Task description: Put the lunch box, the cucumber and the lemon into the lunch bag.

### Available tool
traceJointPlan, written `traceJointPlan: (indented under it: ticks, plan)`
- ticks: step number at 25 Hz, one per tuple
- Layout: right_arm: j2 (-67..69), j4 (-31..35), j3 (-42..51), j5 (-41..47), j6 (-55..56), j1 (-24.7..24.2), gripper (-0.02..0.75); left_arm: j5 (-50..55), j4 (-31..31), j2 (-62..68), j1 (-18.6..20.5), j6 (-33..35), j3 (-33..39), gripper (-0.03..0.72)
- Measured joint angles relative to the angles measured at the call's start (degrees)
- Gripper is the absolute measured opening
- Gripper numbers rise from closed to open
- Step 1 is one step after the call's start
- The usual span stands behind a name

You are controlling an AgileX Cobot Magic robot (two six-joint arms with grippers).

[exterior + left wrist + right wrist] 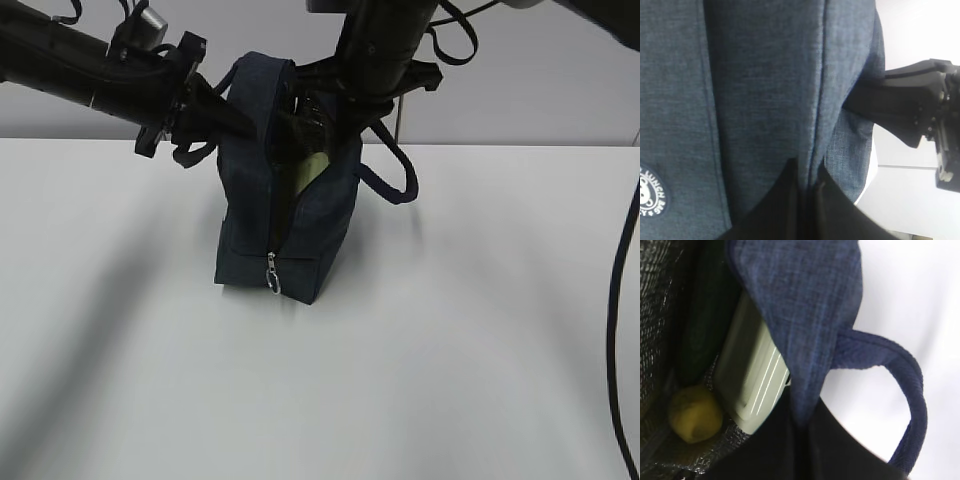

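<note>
The navy lunch bag [300,220] stands in the middle of the white table with its top zipper open. My left gripper [240,125] is shut on the bag's left top edge [810,165]. My right gripper [325,125] is shut on the bag's right wall [805,410]. In the right wrist view the lunch box [752,385] with its sage-green lid, the dark cucumber [702,330] and the yellow lemon [694,412] all lie inside the bag. A pale green patch of the lunch box [310,165] shows through the opening in the exterior view.
The bag's zipper pull [272,275] hangs low on the front. A loop handle [395,180] droops to the right of the bag. The white round logo [650,192] shows on the bag's side. The white table [480,350] spreads around the bag.
</note>
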Motion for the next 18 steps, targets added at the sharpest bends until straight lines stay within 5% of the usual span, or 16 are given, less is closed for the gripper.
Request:
traceJointPlan:
  ticks: [6, 9, 13, 18]
  plan:
    - [1.41, -0.35, -0.18, -0.62, 0.00, 0.00, 0.041, -0.72, 0.94, 0.14, 0.00, -0.23, 0.03, 0.034]
    - [1.53, -0.59, -0.18, -0.85, 0.00, -0.02, 0.199, -0.86, 0.94, 0.14, 0.00, -0.23, -0.02, 0.137]
    - [1.53, -1.30, -0.41, -0.85, -0.24, -0.12, 0.470, -0.95, 0.94, 0.14, 0.00, -0.23, -0.11, 0.363]
    - [1.53, -1.43, -2.58, -0.85, -1.98, -0.12, 0.533, -0.01, 0.94, 0.14, 0.61, -0.23, -1.85, 0.456]
